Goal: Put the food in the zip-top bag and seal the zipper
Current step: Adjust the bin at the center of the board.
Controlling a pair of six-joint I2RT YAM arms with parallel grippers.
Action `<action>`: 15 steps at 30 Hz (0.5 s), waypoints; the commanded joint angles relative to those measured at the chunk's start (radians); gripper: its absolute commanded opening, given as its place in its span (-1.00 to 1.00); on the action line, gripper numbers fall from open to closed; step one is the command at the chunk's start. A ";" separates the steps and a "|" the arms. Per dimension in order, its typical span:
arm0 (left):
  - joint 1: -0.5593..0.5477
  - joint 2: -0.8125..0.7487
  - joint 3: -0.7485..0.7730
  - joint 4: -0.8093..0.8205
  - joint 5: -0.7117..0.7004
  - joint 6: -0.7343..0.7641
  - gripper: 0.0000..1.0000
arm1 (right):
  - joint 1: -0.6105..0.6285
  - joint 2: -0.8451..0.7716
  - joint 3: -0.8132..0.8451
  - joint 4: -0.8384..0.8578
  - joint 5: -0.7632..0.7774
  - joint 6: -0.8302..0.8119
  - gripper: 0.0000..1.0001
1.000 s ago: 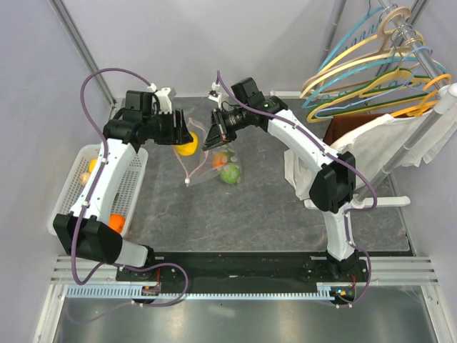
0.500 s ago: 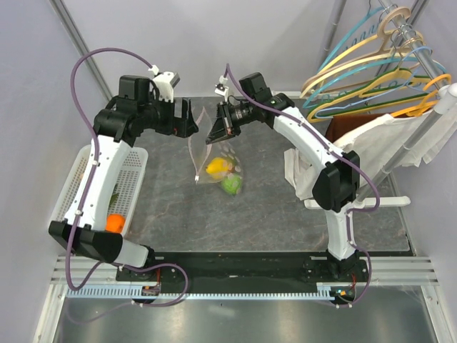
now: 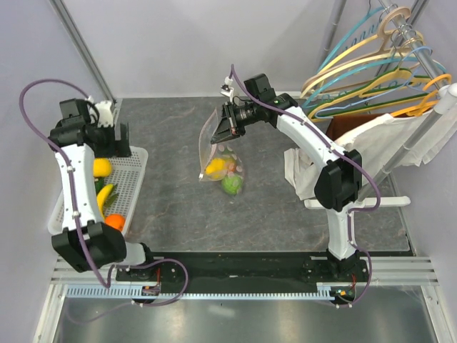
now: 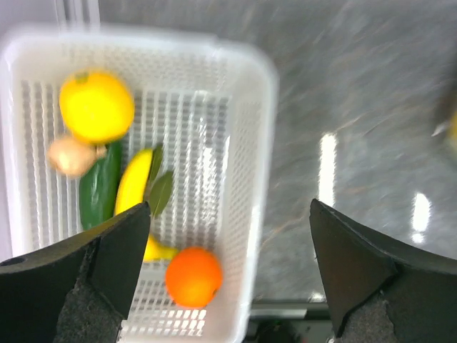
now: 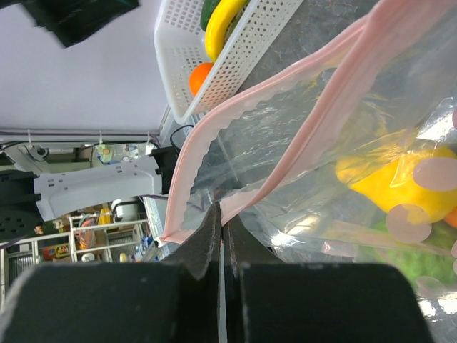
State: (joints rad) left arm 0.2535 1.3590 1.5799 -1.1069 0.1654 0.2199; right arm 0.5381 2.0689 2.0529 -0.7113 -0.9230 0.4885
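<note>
left arm [image 3: 73, 187] and right arm [image 3: 303, 139]: white links, black joint housings. lilac cable [image 3: 23, 93] looped along each. black base rail [image 3: 235, 264]. left gripper [image 4: 230, 207]: black wedge-shaped fingers [image 4: 114, 264], apparently matte; view blurred.

Right hand [image 5: 220, 214] clamps the pink zipper [image 5: 335, 100] of the zip-top bag [image 5: 314, 193]. Yellow fruit [image 5: 389, 179] inside it. White basket [image 5: 235, 64] beyond.

Looks like a robot lab's test booth to me: a left arm [image 3: 71, 182] and a right arm [image 3: 303, 143] bolted to a black rail [image 3: 243, 264] at the edge of a grey surface [image 3: 271, 207]. Plain panel walls [image 3: 178, 43] close it in, hangers [image 3: 371, 71] crowd a rack, and a cluttered workroom [image 5: 86, 236] lies beyond.
</note>
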 commanded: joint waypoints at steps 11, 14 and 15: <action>0.190 -0.106 -0.566 -0.065 -0.024 0.424 0.99 | 0.002 -0.064 -0.019 -0.019 0.027 -0.059 -1.00; 0.196 -0.104 -0.601 -0.022 -0.055 0.420 1.00 | 0.003 -0.063 -0.016 -0.020 0.024 -0.057 -1.00; 0.201 -0.095 -0.606 -0.019 -0.056 0.417 0.99 | 0.003 -0.066 -0.016 -0.019 0.024 -0.057 -1.00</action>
State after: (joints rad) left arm 0.4377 1.2808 0.9951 -1.1923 0.1486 0.5793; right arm 0.5392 2.0575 2.0357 -0.7330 -0.9012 0.4484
